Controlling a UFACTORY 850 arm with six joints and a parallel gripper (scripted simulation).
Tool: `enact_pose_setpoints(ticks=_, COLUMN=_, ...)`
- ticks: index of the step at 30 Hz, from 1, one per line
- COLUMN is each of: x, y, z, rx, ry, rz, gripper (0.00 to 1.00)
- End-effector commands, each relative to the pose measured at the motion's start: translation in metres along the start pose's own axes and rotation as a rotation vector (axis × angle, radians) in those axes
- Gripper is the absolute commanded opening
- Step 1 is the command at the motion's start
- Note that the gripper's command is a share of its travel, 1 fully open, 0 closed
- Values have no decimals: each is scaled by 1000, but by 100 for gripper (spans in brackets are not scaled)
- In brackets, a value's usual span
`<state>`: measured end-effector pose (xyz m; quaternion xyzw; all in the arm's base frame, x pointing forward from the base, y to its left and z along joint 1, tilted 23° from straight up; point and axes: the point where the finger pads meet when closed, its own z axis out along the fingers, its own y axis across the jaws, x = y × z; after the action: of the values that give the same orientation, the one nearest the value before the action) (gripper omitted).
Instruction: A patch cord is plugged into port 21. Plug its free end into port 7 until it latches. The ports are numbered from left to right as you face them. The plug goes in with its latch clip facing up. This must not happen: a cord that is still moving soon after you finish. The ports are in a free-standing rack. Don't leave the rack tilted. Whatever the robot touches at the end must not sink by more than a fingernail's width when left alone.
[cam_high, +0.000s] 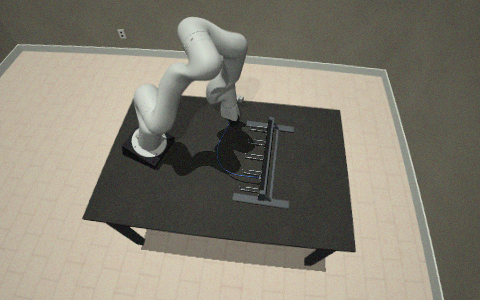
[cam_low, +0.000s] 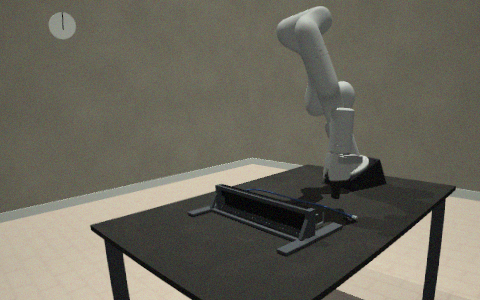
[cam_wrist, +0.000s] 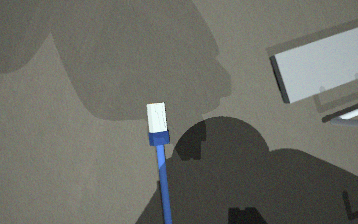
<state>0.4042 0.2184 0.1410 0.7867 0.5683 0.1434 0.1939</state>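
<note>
Free plug (cam_low: 354, 217) (cam_wrist: 157, 120), white with blue boot, lies on table (cam_high: 310, 220) (cam_low: 165, 240) (cam_wrist: 75, 175), near one foot of rack (cam_high: 266, 160) (cam_low: 265, 210) (cam_wrist: 320, 65). Blue cord (cam_high: 218, 160) (cam_low: 300, 201) (cam_wrist: 164, 185) curves from it to the rack. Pincer (cam_high: 234, 121) (cam_low: 335, 196): fully closed, nothing held, pointing down above table. Rack upright on both feet.
</note>
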Motion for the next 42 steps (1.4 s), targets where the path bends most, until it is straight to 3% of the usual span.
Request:
enact_pose_setpoints(ticks=1, x=22, y=-20, z=-4, rx=52, ry=-2, rz=-50, gripper=0)
enact_pose_setpoints(ticks=8, x=41, y=-42, z=-9, rx=90, ry=20, rz=-97, gripper=0)
enact_pose_setpoints(ticks=42, x=42, y=-42, z=-9, rx=90, ry=20, rz=-97, gripper=0)
